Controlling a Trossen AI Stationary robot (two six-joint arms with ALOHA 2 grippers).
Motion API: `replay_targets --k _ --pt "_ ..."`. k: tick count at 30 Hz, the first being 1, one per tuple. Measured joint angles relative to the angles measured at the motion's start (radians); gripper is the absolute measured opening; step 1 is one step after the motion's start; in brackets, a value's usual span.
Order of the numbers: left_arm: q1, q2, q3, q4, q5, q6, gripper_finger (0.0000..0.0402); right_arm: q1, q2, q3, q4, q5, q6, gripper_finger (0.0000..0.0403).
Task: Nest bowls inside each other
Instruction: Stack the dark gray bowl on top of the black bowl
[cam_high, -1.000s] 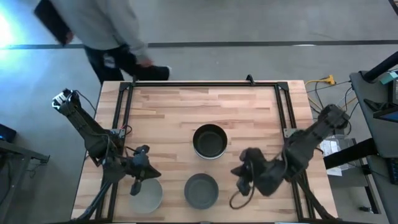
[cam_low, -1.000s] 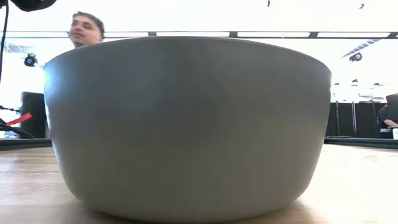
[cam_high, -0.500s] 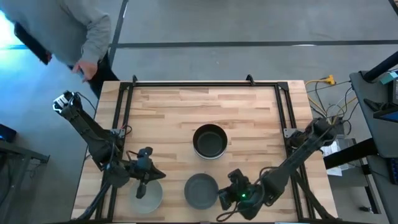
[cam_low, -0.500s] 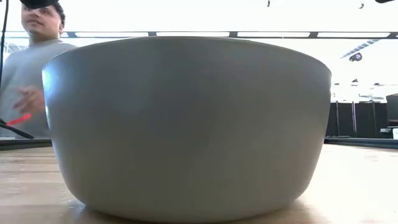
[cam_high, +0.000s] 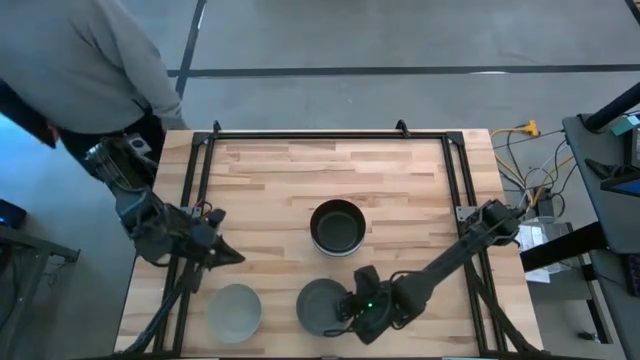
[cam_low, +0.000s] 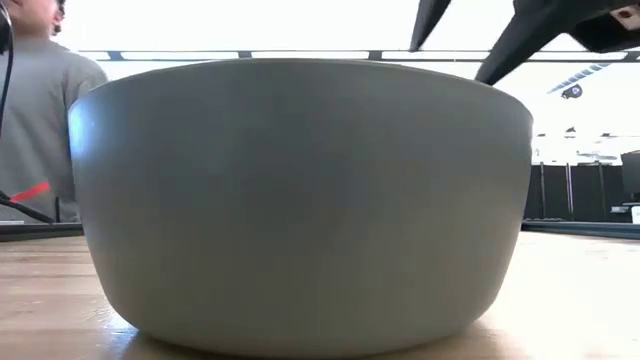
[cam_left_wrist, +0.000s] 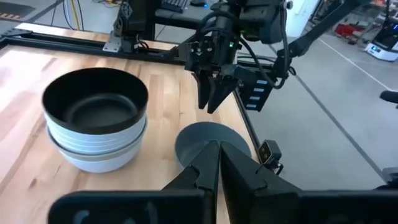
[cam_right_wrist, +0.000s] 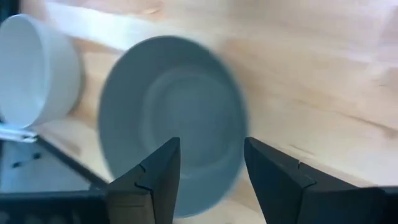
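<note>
Most bowls are already sitting nested under the black bowl (cam_high: 337, 228), while the right gripper (cam_high: 352, 312), fingers spread, is hovering over the grey bowl (cam_high: 322, 306) and the pale bowl (cam_high: 234, 311) is waiting beside the left gripper (cam_high: 232, 257), fingers pressed together.

The grey bowl (cam_low: 300, 200) fills the low view, hiding the other bowls.

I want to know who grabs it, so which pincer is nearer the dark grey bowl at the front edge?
Right. The right pincer hangs open over the dark grey bowl, at its right rim. The left pincer, shut, sits well off to its left, past the pale bowl.
</note>
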Motion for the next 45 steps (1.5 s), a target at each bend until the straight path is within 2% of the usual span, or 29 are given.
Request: replay_targets --k 3,8,15,25,30,35,39,45 --pt "0.000 -0.046 -0.012 -0.017 0.003 0.000 0.0000 0.000 0.002 0.005 -0.060 -0.006 0.029 0.0173" --pt "-0.001 -0.093 -0.046 -0.020 0.005 0.000 0.0000 -0.009 0.005 -0.006 -0.057 -0.011 0.027 0.0173" --pt "-0.001 -0.075 -0.045 -0.035 0.006 0.001 0.0000 -0.028 0.064 -0.009 -0.015 -0.086 -0.008 0.0173" --pt "-0.001 -0.016 -0.042 -0.033 0.045 -0.007 0.0000 -0.031 0.122 -0.009 0.026 -0.123 0.003 0.0164" --pt "-0.001 0.009 -0.041 -0.007 0.066 -0.008 0.0000 -0.039 0.147 -0.009 0.082 -0.150 -0.026 0.0126" --pt "-0.001 0.021 -0.040 -0.006 0.080 -0.008 0.0000 -0.044 0.141 -0.004 0.100 -0.166 -0.085 0.0027" --pt "-0.001 0.020 -0.040 -0.004 0.082 -0.008 0.0000 -0.051 0.101 0.012 0.096 -0.169 -0.145 0.0011" --pt "-0.001 0.011 -0.040 0.000 0.082 -0.008 0.0000 -0.082 -0.003 0.042 0.030 -0.139 -0.253 0.0009"
